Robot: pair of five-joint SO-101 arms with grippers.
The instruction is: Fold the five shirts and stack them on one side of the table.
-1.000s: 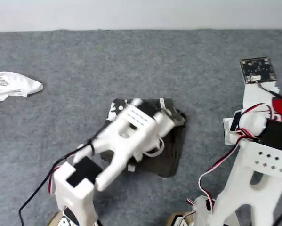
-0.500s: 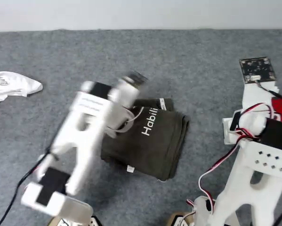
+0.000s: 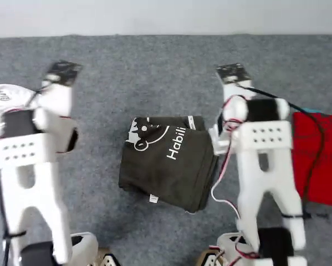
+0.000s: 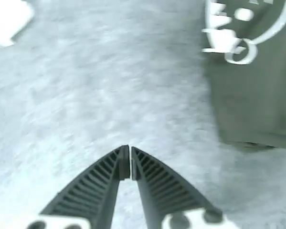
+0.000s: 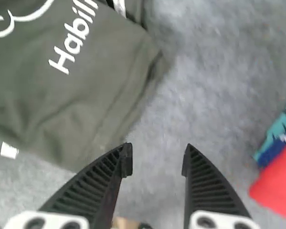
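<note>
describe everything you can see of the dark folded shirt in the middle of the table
The dark shirt is an olive-brown, soft-looking fabric, folded into a rough rectangle. White lettering and a round white graphic face up, and a small white tag sticks out at its near edge. It lies flat, slightly skewed, on the grey table. The open right hand hangs beside one edge, not gripping it.

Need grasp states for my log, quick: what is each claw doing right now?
Left claw: closed, holding nothing.
Right claw: open, empty, near the edge of the folded dark shirt.
</note>
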